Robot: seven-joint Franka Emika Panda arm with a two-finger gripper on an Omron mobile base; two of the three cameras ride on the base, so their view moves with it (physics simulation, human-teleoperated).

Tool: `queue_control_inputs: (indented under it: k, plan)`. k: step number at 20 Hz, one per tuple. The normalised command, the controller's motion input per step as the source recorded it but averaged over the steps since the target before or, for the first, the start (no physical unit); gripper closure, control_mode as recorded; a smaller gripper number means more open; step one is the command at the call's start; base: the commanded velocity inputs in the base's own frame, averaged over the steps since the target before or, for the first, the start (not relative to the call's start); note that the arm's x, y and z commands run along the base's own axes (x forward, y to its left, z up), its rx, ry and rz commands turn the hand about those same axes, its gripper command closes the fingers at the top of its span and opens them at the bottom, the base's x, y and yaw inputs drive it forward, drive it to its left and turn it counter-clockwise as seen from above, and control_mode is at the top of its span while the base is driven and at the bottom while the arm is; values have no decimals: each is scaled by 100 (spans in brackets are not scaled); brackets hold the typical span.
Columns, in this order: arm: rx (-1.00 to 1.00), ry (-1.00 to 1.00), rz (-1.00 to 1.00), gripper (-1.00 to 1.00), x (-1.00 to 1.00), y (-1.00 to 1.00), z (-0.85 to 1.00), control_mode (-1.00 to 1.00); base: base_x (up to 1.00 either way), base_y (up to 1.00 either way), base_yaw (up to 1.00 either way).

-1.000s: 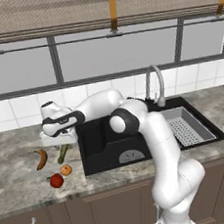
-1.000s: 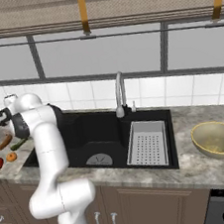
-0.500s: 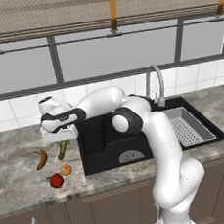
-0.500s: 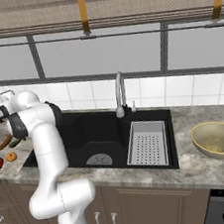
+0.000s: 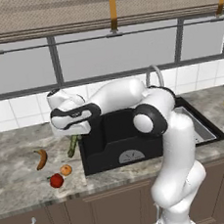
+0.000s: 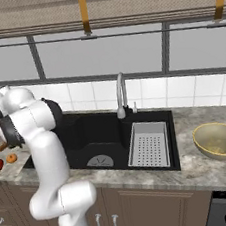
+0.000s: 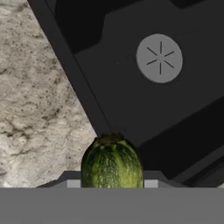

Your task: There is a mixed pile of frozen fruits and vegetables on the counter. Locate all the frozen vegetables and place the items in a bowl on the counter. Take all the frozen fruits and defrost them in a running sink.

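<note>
Grey-beige marble counter [image 5: 23, 180] runs under the window, and the black sink [image 5: 123, 147] is set in the middle of it; I use the sink as the landmark. Far to the right of the sink the yellowish bowl [image 6: 219, 140] waits on the counter. Just left of the sink's left edge the green vegetable [image 5: 72, 146] hangs from the gripper [image 5: 73, 134], its lower end close to the stone or already off it; I cannot tell which. Further left of the sink lie the banana [image 5: 41, 158], the apple [image 5: 56, 180] and the orange [image 5: 66, 170]. The jaws are clamped on the vegetable: in the hand view its striped end [image 7: 112, 162] stands out between them, over the sink's rim. My advice is to lift straight up first, then carry it over the sink to the bowl slowly, because such a slim stick can turn in the grip.
</note>
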Motion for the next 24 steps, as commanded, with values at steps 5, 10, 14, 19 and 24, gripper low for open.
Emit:
queue_control_inputs:
  k: [5,10,14,19,24]
  plan:
    - [0,0,-10,100,-41,-81,25,-100,0,0,0]
    - [1,1,-10,100,-27,-90,14,-100,0,0,0]
    - [2,2,6,100,-3,-84,0,-100,0,0,0]
    - [0,4,12,100,20,-59,-1,-100,0,0,0]
    - [1,2,26,100,1,-51,-7,-100,0,0,0]
